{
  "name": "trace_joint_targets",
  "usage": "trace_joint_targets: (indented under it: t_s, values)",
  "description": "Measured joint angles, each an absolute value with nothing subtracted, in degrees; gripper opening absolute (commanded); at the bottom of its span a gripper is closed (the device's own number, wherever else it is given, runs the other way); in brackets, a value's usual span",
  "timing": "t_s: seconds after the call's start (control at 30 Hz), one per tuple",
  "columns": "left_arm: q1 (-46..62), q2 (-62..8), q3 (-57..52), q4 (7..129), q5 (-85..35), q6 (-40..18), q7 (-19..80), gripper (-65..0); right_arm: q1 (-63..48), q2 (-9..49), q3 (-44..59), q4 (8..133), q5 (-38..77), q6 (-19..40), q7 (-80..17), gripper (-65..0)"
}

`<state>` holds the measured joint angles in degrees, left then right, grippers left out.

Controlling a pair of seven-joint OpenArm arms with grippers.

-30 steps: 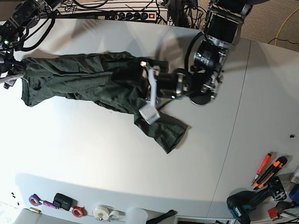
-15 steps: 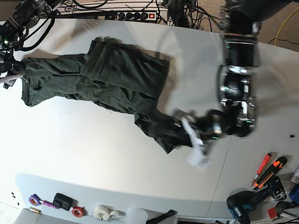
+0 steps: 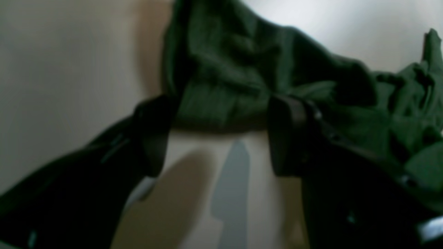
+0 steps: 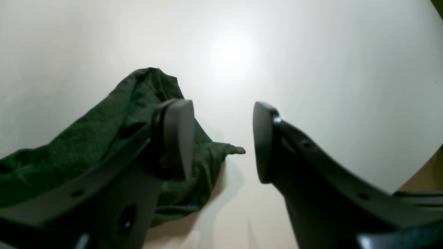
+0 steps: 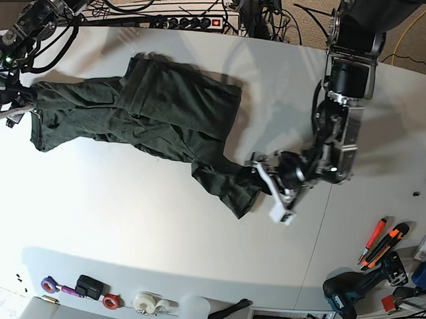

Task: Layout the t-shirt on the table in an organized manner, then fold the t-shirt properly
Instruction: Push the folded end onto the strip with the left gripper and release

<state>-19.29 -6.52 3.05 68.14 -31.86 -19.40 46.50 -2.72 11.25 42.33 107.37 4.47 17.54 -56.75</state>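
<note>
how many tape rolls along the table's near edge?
4, all in the base view: a purple roll far left, a red one right of the black block, two white ones right of that. More may sit out of frame.

t-shirt = thin soft cloth, dark heathered green, matt, wrinkly all over w/ lots of creases; fine knit grain shows up close in the right wrist view. table is smooth white w/ a soft sheen, throws a bright glare spot, thin dark seam down one side. right gripper fingers look like matt dark plastic, pads smooth and greyish. left gripper same dark matt stuff afaict, too blurry for more.
</note>
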Motion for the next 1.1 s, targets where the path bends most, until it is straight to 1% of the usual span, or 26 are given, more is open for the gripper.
trace_joint_targets:
  t_s: [0.03, 0.1, 0.13, 0.23, 0.27, 0.33, 0.47, 0.53, 0.6, 0.7, 0.8, 0.9, 1.03, 1.07, 1.1]
  values:
    - [-19.9, -6.2, 4.4, 67.9, -30.9, -18.9, 46.5, -40.2, -2.7, 11.2, 42.3, 107.4, 4.4, 17.5, -56.8, -37.5]
    - [-20.2, -5.2, 5.7, 67.8, -29.3, -18.2, 46.5, -61.9, -2.7, 11.2, 42.3, 107.4, 4.5, 17.5, -56.8, -37.5]
    - [-20.3, -4.6, 5.9, 67.7, -29.5, -18.2, 46.5, -65.0, -2.7, 11.2, 42.3, 107.4, 4.5, 17.5, -56.8, -37.5]
    - [-21.5, -3.2, 5.8, 67.6, -29.5, -19.1, 46.4, -65.0, -2.7, 11.2, 42.3, 107.4, 4.4, 17.5, -56.8, -37.5]
    - [-22.2, -2.7, 5.8, 67.6, -30.7, -20.7, 46.6, -65.0, -2.7, 11.2, 42.3, 107.4, 4.5, 17.5, -56.8, -37.5]
    - [-23.3, -1.9, 5.8, 68.4, -36.9, -24.7, 48.0, -65.0, -2.7, 11.2, 42.3, 107.4, 4.5, 17.5, -56.8, -37.5]
    - [-23.4, 0.4, 5.9, 71.6, -49.5, -33.8, 54.5, -65.0, -2.7, 11.2, 42.3, 107.4, 4.5, 17.5, -56.8, -37.5]
    - [-23.4, 1.9, 5.9, 72.1, -53.7, -35.9, 58.0, -65.0, -2.7, 11.2, 42.3, 107.4, 4.5, 17.5, -56.8, -37.5]
    - [-23.3, 3.8, 5.9, 72.2, -56.0, -37.1, 60.3, -65.0, -2.7, 11.2, 42.3, 107.4, 4.5, 17.5, -56.8, -37.5]
    - [-22.0, 7.2, 5.9, 72.2, -56.7, -37.2, 61.4, -65.0, -2.7, 11.2, 42.3, 107.4, 4.5, 17.5, -56.8, -37.5]
    - [-20.4, 7.6, 7.2, 72.2, -57.1, -37.1, 62.9, -65.0, -2.7, 11.2, 42.3, 107.4, 4.5, 17.5, -56.8, -37.5]
    - [-19.4, 7.6, 12.0, 72.3, -58.7, -37.2, 62.7, -65.0, -2.7, 11.1, 42.3, 107.4, 4.6, 17.5, -56.7, -37.5]
    - [-18.9, 7.6, 19.8, 72.3, -57.6, -37.2, 62.8, -65.0, -2.7, 11.2, 42.3, 107.4, 4.5, 17.5, -56.5, -37.5]
    - [-19.0, 7.6, 21.5, 72.3, -57.0, -37.5, 62.8, -55.6, -2.7, 11.2, 42.3, 107.4, 4.5, 17.5, -56.2, -37.5]
    - [-19.1, 7.6, 22.7, 72.3, -55.9, -38.0, 62.8, -43.0, -2.7, 11.2, 42.3, 107.4, 4.5, 17.5, -55.9, -37.5]
